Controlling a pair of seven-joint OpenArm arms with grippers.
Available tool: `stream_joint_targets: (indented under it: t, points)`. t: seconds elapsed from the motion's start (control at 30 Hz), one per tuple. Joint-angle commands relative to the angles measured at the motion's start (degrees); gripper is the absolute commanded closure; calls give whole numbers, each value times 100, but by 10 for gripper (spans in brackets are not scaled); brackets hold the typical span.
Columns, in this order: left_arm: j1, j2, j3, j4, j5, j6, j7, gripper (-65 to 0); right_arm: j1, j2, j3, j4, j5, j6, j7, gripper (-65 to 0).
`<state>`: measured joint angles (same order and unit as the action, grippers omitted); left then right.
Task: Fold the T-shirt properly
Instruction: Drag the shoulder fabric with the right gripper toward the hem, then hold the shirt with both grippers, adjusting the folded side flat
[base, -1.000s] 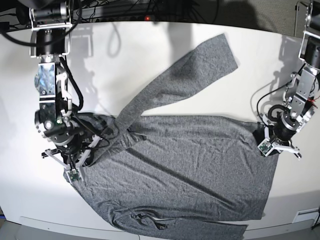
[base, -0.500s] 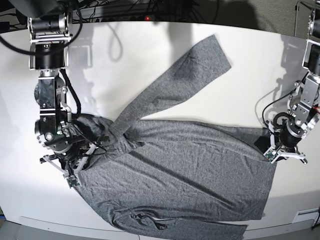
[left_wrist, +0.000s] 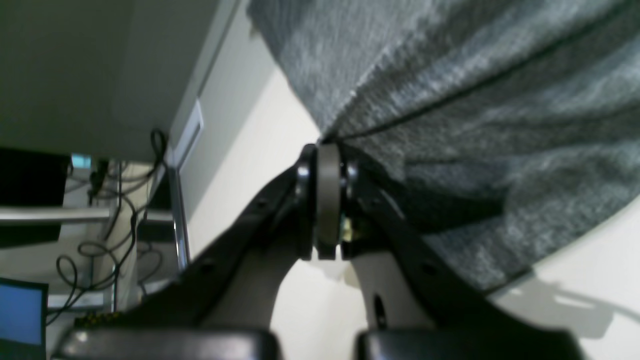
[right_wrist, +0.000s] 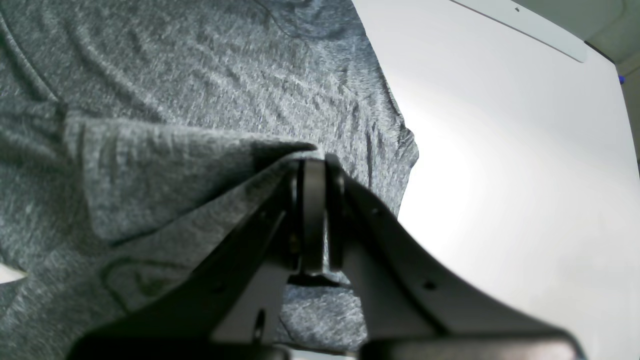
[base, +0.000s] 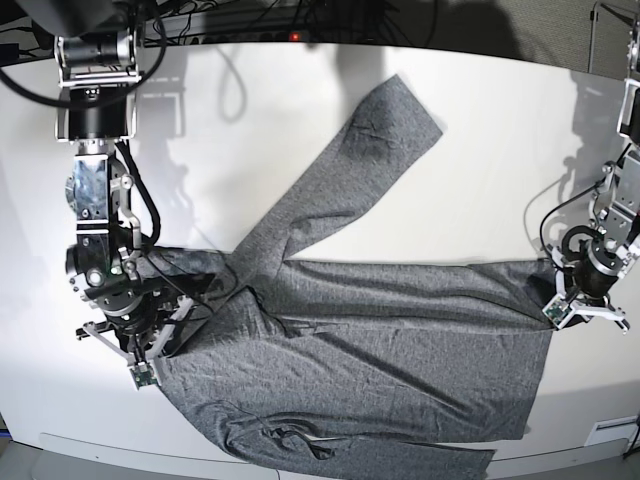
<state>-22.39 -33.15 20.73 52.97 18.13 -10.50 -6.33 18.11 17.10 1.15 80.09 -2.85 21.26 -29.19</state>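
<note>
Clamped on a bunched fold at the shoulder end of the T-shirt (base: 370, 330), the right gripper (base: 135, 335) sits near the left edge of the white worktop (base: 500, 140) in the base view, with bare surface behind it toward the far edge. Its wrist view shows the jaws pressed together with grey knit (right_wrist: 150, 150) pinched at the tips and open worktop (right_wrist: 500, 200) beside them. From that grip the shirt body stretches flat across the near half of the worktop, one side close to the near edge, where a sleeve lies rumpled. One sleeve (base: 350, 170) runs diagonally up toward the far edge, with bare worktop on both sides. At the right edge the left gripper (base: 583, 300) is closed on the shirt's corner (left_wrist: 450, 125), cloth pulled taut from its tips, with little room beyond it.
</note>
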Motion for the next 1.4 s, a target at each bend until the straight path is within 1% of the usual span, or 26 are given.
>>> stream_joint_targets:
  t: [0.0, 0.07, 0.3, 0.47, 0.7, 0.83, 0.97, 1.07, 1.17, 1.23, 1.37]
  points:
    - [-157, -98, -42, 76, -26, 111, -170, 0, 175, 55, 39, 111, 9, -26, 177, 0]
    - [-157, -79, -42, 76, -24, 107, -315, 0, 175, 50, 39, 81, 11, -26, 190, 0]
    - [-160, 90, -42, 74, -22, 103, -293, 0, 188, 50, 39, -144, 7, -26, 341, 0]
    - [-175, 195, -42, 72, -17, 107, -317, 0, 240, 50, 39, -444, 4, -28, 638, 0]
    - [-417, 201, -42, -118, -20, 109, -315, 0, 861, 50, 39, -1532, 9, -26, 758, 0]
    - [-599, 208, -42, -455, -22, 107, -326, 0, 1084, 50, 39, -1832, 9, -26, 778, 0]
    - [-765, 409, -42, -911, -20, 103, -337, 0, 1093, 35, 39, -1875, 7, -24, 822, 0]
    - [-887, 649, -42, -1364, 4, 103, -516, 0, 1095, -42, 39, -1880, 4, -26, 828, 0]
    - [-1054, 859, -42, -1816, 398, 107, -710, 0, 1095, -122, 39, -1880, -48, -24, 894, 0]
    - [-1191, 953, -42, -2083, 535, 109, -748, 0, 1095, -149, 37, -1893, -166, -26, 1008, 0]
    - [-1486, 1056, -42, -2616, 542, 109, -748, 0, 1165, -157, 37, -2197, -219, -26, 1281, 0]
